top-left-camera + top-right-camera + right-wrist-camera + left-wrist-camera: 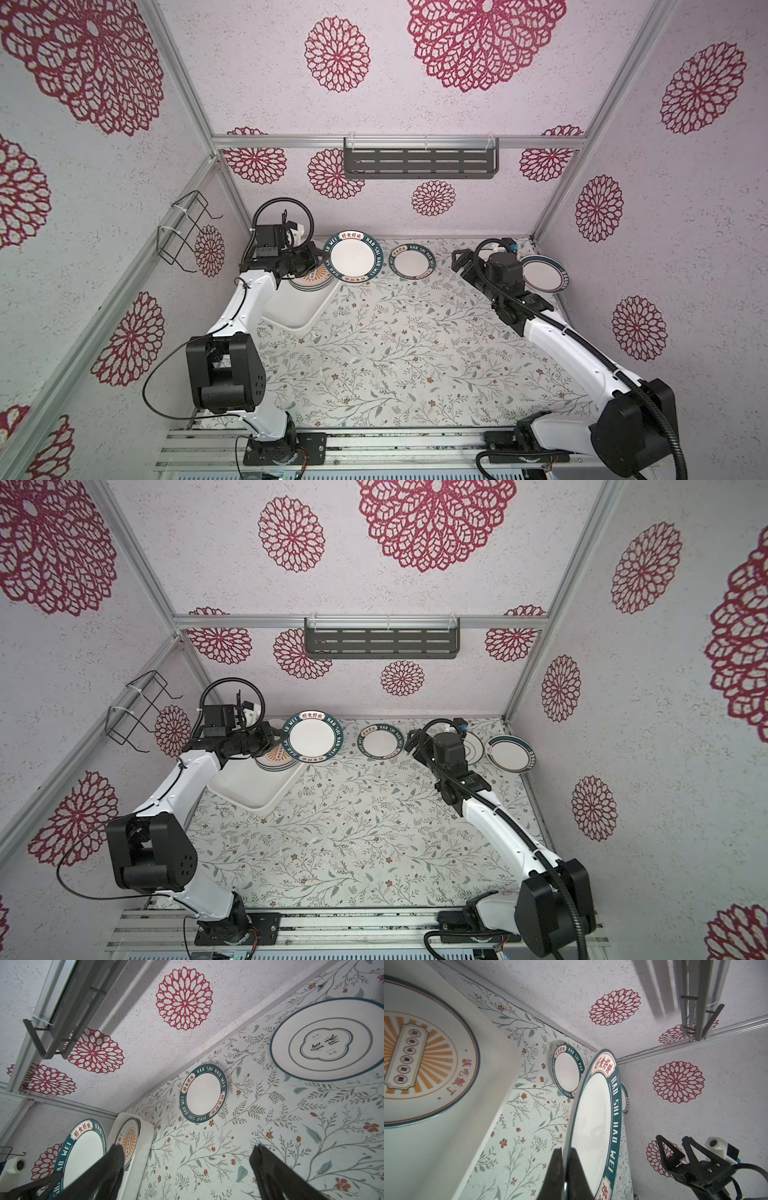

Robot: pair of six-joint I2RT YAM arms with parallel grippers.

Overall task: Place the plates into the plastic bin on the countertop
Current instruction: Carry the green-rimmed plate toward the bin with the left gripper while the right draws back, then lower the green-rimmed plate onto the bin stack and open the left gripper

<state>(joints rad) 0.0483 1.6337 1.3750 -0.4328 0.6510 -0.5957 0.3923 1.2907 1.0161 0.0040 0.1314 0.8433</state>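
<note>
My left gripper [314, 264] [566, 1149] is shut on the rim of a large teal lettered plate [353, 257] [311, 739] [593, 1115], held raised beside the far right corner of the plastic bin [291, 326] [249, 804] [477, 1126]. Inside the bin lies a stack of plates with an orange sunburst one on top [311, 281] [425, 1053] [128, 1142]. On the countertop [415, 353] rest a small teal lettered plate [411, 261] [202, 1096], a thin-ringed plate [473, 746] [328, 1039] and a teal-rimmed plate [542, 274] at the far right. My right gripper [457, 259] [187, 1149] hangs open above the countertop between the small and ringed plates, holding nothing.
A dark slotted shelf [419, 162] hangs on the back wall. A black wire rack [183, 232] is fixed to the left wall. An aluminium rail [374, 449] carrying both arm bases runs along the front edge.
</note>
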